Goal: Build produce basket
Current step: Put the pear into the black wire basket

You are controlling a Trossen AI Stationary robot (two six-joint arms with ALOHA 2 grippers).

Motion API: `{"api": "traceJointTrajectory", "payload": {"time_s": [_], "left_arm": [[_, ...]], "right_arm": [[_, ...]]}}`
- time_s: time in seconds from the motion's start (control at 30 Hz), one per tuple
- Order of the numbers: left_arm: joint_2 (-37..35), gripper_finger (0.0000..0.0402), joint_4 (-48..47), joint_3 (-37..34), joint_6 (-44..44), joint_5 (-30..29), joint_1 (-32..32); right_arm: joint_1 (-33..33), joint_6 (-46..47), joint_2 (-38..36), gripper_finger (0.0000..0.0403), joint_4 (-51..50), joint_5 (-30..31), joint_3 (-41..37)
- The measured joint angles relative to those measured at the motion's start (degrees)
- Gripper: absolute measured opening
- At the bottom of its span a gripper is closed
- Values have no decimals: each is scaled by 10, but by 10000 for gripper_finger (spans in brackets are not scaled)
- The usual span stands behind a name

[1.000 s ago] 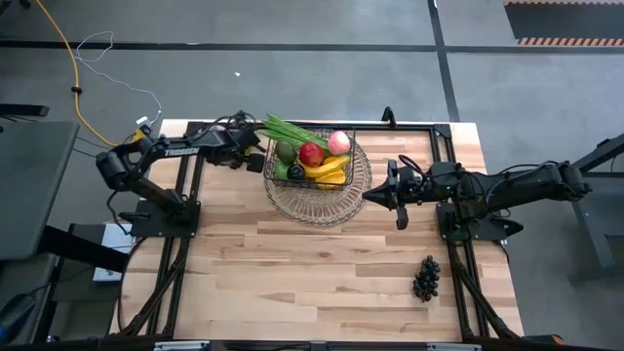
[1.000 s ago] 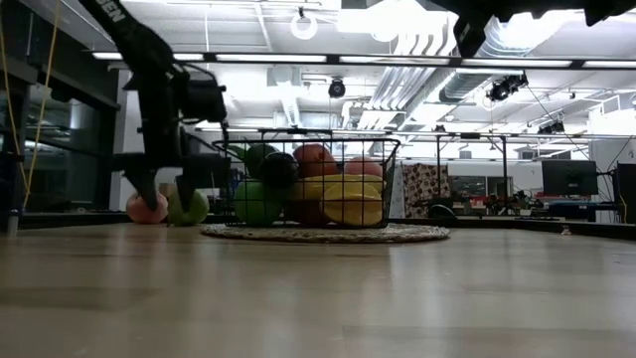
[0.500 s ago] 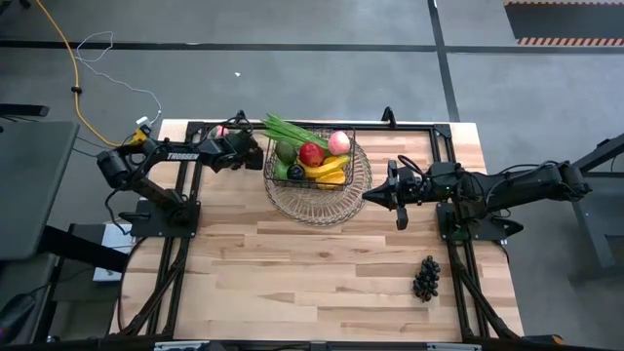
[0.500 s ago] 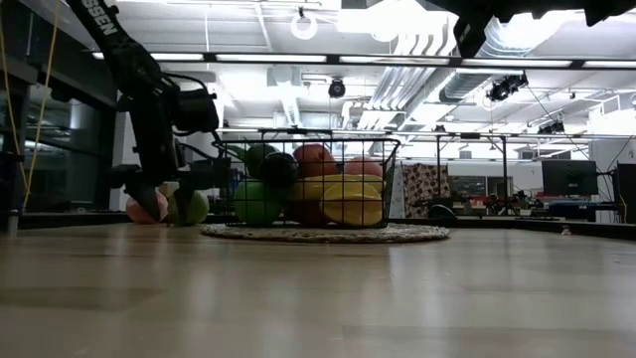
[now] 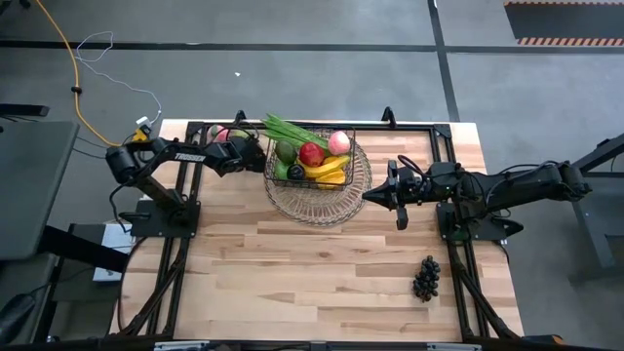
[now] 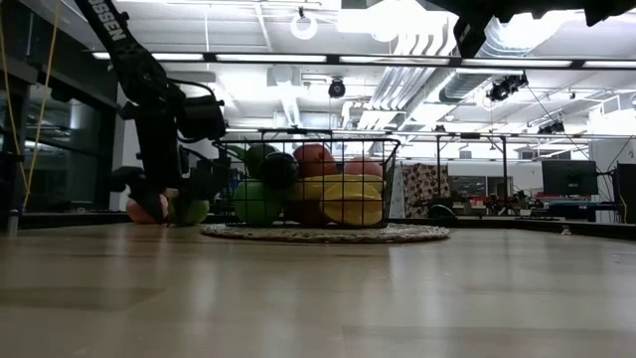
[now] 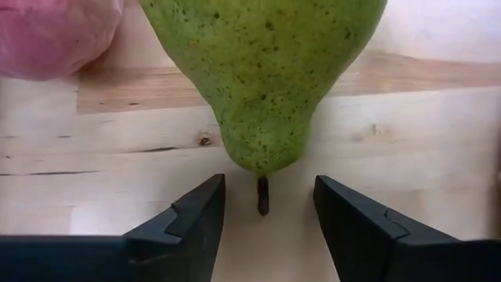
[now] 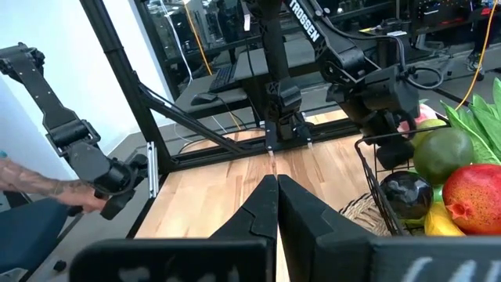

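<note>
Left claw (image 7: pixel 262 227) down at the desk (image 5: pixel 322 263) was where we had our eyes: its fingers stood apart on either side of the pear's (image 7: pixel 262 78) stem end, framing the narrow tip without touching it, so nothing was gripped. We saw the pear lying on the wood with a pink peach (image 7: pixel 55 35) just beside it, both outside the basket (image 5: pixel 314 156) near its left side. Over in the basket, which sat on the paler round wire tray (image 5: pixel 317 200), we counted a good load: the red apple (image 5: pixel 311 154), a second peach (image 5: pixel 338 142), the banana (image 5: pixel 327 171), a dark plum (image 5: pixel 294 173), green fruit and the leafy bunch (image 5: pixel 292 130) poking out at the back. Our right claw (image 5: pixel 370 195) hung above the desk just right of the tray, fingers pressed together and empty, simply waiting. Down by the near right edge, the dark grapes (image 5: pixel 425 278) lay well apart from everything. So we judged the job well past halfway: pear, loose peach and grapes were left to go in, with the pear looking like the next pick.
</note>
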Motion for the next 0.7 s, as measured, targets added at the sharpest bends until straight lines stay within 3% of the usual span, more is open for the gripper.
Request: {"api": "traceJointTrajectory", "payload": {"time_s": [0.17,0.47,0.7], "left_arm": [[1,144,9,-1,-20,0,1],[2,16,7,-1,-38,4,2],[-2,10,-7,-1,-14,11,6]], "right_arm": [[0,4,0,0,0,0,0],[0,6,0,0,0,0,0],[0,5,0,0,0,0,0]]}}
